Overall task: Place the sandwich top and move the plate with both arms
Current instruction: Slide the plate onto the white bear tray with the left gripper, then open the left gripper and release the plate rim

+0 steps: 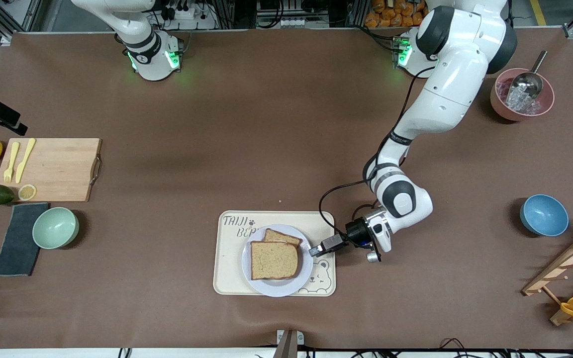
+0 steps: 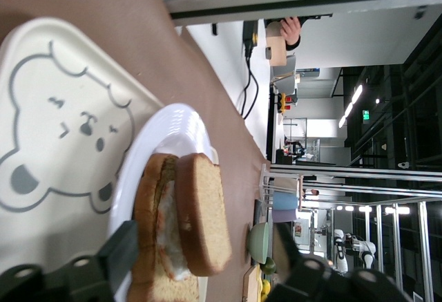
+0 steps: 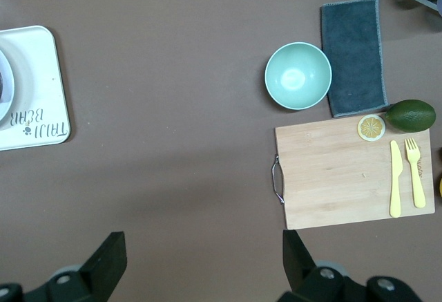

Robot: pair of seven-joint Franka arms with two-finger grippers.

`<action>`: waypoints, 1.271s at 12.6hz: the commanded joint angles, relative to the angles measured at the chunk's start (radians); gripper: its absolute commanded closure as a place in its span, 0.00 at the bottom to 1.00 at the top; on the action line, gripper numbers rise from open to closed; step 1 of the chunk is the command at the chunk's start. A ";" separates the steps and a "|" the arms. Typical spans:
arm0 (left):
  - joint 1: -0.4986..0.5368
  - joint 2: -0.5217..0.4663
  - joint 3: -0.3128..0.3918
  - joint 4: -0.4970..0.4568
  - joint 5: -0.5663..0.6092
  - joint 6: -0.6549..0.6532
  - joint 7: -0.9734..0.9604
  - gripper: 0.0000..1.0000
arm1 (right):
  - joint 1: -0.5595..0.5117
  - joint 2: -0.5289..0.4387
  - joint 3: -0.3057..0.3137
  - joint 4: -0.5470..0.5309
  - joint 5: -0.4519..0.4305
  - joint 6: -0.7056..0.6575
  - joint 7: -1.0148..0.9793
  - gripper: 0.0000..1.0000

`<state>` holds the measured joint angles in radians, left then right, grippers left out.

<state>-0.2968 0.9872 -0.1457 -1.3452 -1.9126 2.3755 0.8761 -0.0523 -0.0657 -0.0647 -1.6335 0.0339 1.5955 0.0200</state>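
The sandwich top (image 1: 274,259) lies on the egg-bearing slice (image 1: 282,237) on the pale plate (image 1: 276,290), which sits on the cream bear tray (image 1: 227,268). My left gripper (image 1: 315,250) is low at the plate's rim on the side toward the left arm's end of the table. It is open and holds nothing. In the left wrist view the top slice (image 2: 204,212), the lower slice (image 2: 155,226) and the plate (image 2: 173,126) show between its spread fingers (image 2: 121,250). My right gripper (image 3: 204,247) is open and empty, high over bare table, at the left edge of the front view.
A cutting board (image 1: 52,169) with yellow cutlery, a mint bowl (image 1: 55,227), a grey cloth (image 1: 18,238), lemons and an avocado lie toward the right arm's end. A blue bowl (image 1: 543,215), a pink bowl with a scoop (image 1: 522,94) and a wooden rack (image 1: 570,268) stand toward the left arm's end.
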 commanded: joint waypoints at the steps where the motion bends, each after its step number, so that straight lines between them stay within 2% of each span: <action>1: -0.002 -0.084 0.003 -0.089 -0.036 0.008 0.011 0.00 | 0.028 0.006 -0.007 0.017 -0.016 -0.008 0.008 0.00; 4: -0.002 -0.149 0.003 -0.149 -0.031 0.033 0.009 0.00 | 0.032 0.006 -0.009 0.017 -0.017 -0.003 0.006 0.00; 6: -0.004 -0.214 0.003 -0.187 -0.022 0.132 0.001 0.00 | 0.049 0.004 -0.023 0.015 -0.020 0.011 0.006 0.00; 8: -0.013 -0.254 0.005 -0.212 0.003 0.232 -0.002 0.00 | 0.103 0.003 -0.072 0.015 -0.023 0.011 0.008 0.00; 10: -0.004 -0.265 0.005 -0.215 0.166 0.304 -0.012 0.00 | 0.101 0.004 -0.078 0.015 -0.025 0.011 0.008 0.00; 12: 0.027 -0.271 0.012 -0.235 0.339 0.306 -0.052 0.00 | 0.101 0.006 -0.078 0.017 -0.025 0.012 0.008 0.00; 16: 0.114 -0.327 0.012 -0.301 0.821 0.294 -0.201 0.00 | 0.111 0.009 -0.078 0.018 -0.026 0.021 0.009 0.00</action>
<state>-0.2164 0.7400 -0.1306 -1.5630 -1.2529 2.6787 0.7359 0.0369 -0.0653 -0.1310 -1.6333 0.0276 1.6179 0.0200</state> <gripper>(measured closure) 0.000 0.000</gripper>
